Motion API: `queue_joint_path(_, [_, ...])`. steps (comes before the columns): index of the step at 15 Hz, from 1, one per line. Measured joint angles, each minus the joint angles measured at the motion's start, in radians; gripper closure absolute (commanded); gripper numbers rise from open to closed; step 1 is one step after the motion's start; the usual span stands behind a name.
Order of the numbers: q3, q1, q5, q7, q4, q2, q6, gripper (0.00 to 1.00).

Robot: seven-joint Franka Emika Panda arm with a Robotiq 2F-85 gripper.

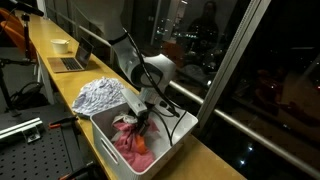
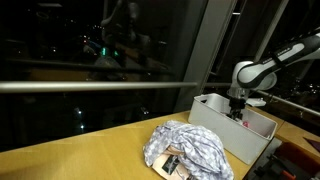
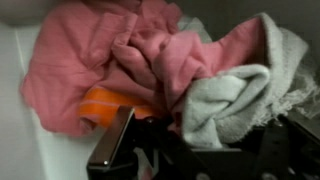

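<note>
My gripper point(image 3: 175, 135) reaches down into a white bin point(image 1: 108, 143) on the wooden counter, as both exterior views show point(image 2: 238, 110). Its jaws are shut on a fold of a crumpled pink cloth, which bunches up right between the dark fingers point(image 3: 112, 148). The pink cloth point(image 3: 100, 50) covers part of the bin beside and behind a pale grey-white towel. An orange piece point(image 3: 105, 105) peeks out from under the pink cloth, just in front of the gripper. In an exterior view the gripper point(image 1: 143, 112) sits low over the pink heap point(image 1: 128, 140).
A crumpled patterned grey-white cloth point(image 1: 100, 95) lies on the counter next to the bin, as both exterior views show point(image 2: 190, 148). Farther along stand a laptop point(image 1: 72, 62) and a pale cup point(image 1: 61, 45). A dark window with a rail point(image 2: 100, 85) runs along the counter.
</note>
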Motion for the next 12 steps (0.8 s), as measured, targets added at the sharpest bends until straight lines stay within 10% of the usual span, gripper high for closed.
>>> queue_joint_path(12, [0.051,0.202,-0.179,0.274,0.070,-0.443,-0.362,1.00])
